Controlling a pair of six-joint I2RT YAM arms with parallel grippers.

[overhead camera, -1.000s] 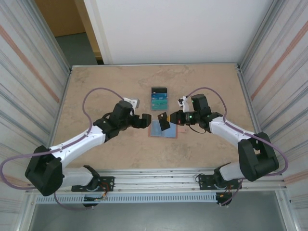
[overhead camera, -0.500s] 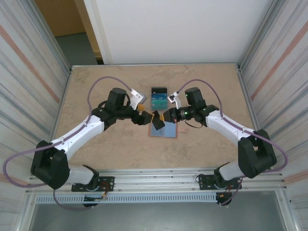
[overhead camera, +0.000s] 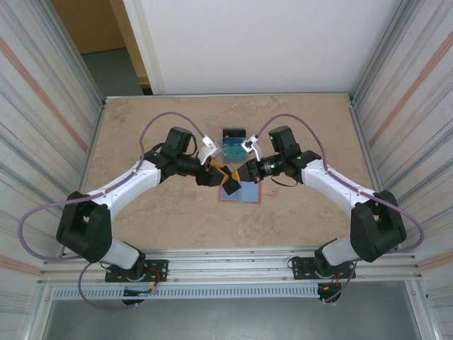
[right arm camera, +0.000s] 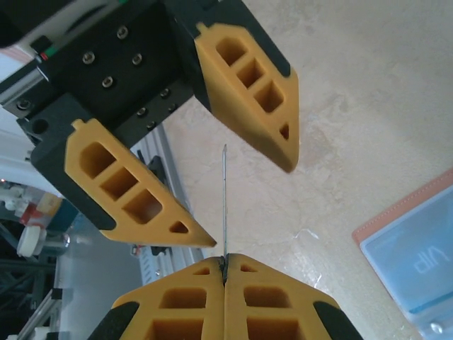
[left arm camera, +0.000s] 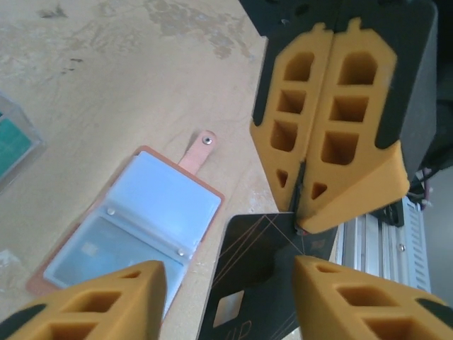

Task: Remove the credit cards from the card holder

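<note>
Right wrist view: right end effector closed tight on one edge of a black credit card, card edge-on, standing between the half-open fingers of the left end effector with a gap on each side. Left wrist view: card holder lying open on the surface below both end effectors, pale blue pockets up, strap tab toward the right end effector. Top external view: stack of blue and teal credit cards on the surface just beyond the two end effectors.

black card edge-on between left jaws, gaps both sides
</note>
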